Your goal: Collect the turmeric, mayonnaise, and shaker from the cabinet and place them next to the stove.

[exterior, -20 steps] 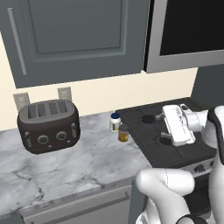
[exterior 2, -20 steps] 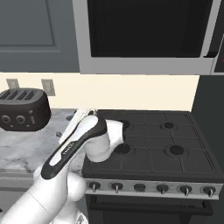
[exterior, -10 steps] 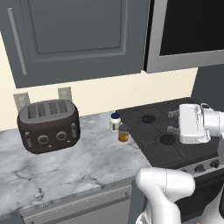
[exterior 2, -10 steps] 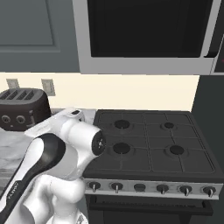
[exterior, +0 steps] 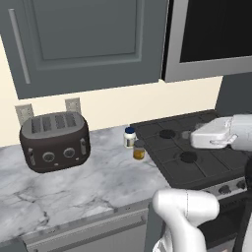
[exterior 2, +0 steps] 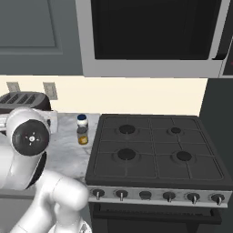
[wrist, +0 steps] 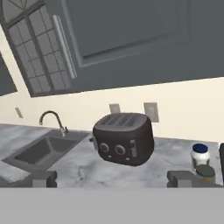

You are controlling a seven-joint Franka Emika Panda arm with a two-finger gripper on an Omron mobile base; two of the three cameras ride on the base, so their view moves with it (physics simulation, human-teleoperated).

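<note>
The mayonnaise (exterior: 129,136) (exterior 2: 82,121) (wrist: 200,154), a white jar with a blue lid, stands on the counter just left of the stove (exterior: 194,156) (exterior 2: 154,154). The amber turmeric (exterior: 139,149) (exterior 2: 83,138) (wrist: 204,171) stands right in front of it. My gripper (wrist: 113,179) is open and empty, level with the counter and facing the toaster. My white hand (exterior: 212,134) hovers in front of the counter, left of the stove. The dark grey cabinet (exterior: 83,39) (wrist: 127,39) hangs above with its door shut. The shaker is out of view.
A black four-slot toaster (exterior: 54,142) (wrist: 124,139) sits mid-counter. Further left a sink (wrist: 37,151) with a faucet (wrist: 52,119) is set into the marble. A microwave (exterior 2: 150,32) hangs over the stove. My arm's elbow (exterior 2: 29,136) bulks at the counter's front.
My arm has swung round: the hand drew back from the stove and turned to face left, the elbow moved off the stove toward the counter. Both jars stayed put.
</note>
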